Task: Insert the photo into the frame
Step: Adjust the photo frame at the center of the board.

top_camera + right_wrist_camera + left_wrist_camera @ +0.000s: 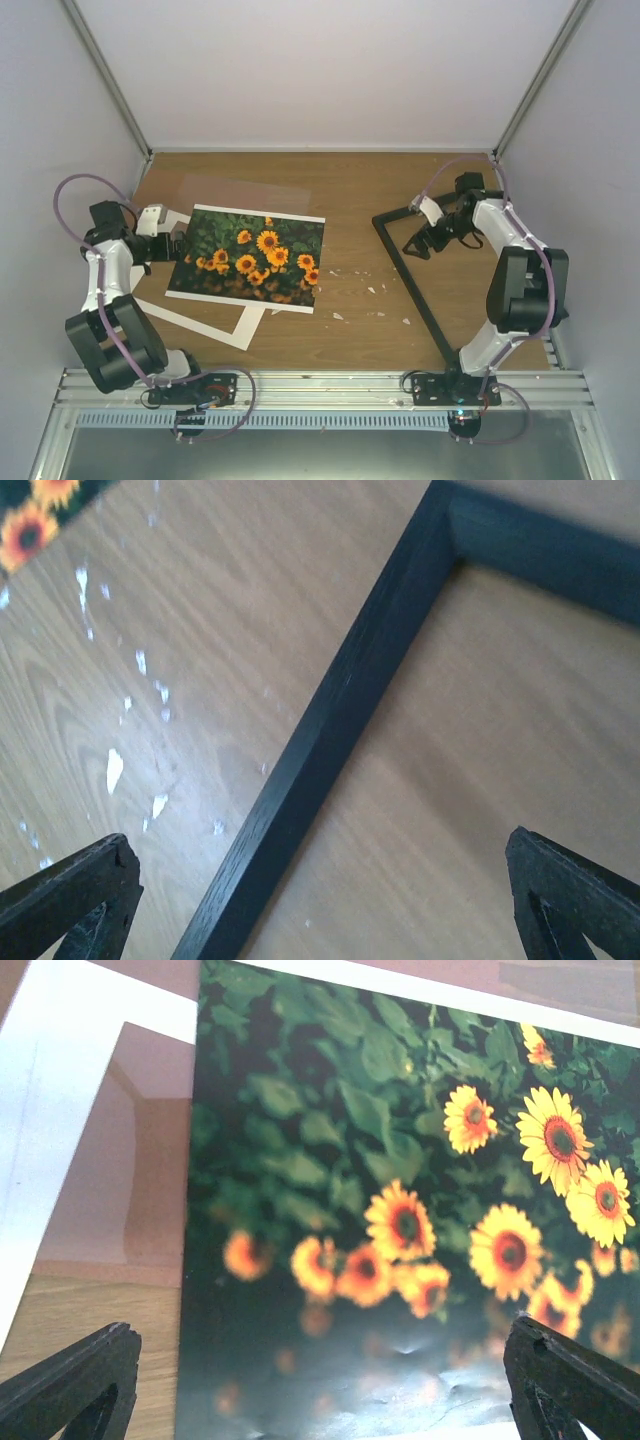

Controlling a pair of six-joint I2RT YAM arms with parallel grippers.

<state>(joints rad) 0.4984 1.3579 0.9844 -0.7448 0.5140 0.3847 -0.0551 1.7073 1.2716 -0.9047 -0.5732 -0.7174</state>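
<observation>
A white mat (205, 325) and pale flecks (371, 290) lie on the wooden table (350, 190).

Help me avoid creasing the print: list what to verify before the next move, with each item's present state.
1. Left tool open, aimed at the rectangular sunflower paper print: ok.
2. Right tool open, aimed at the thin black rectangular frame: ok.
3. Print unheld, lying partly on the white mat board: ok.
4. Frame's opening free: cannot tell, right arm hides part.
5. Wooden tabletop clean: not ok, white flecks.

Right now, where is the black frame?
In the top view the frame lies on the table's right half, below the open right hand, apart from the photo at left.
</observation>
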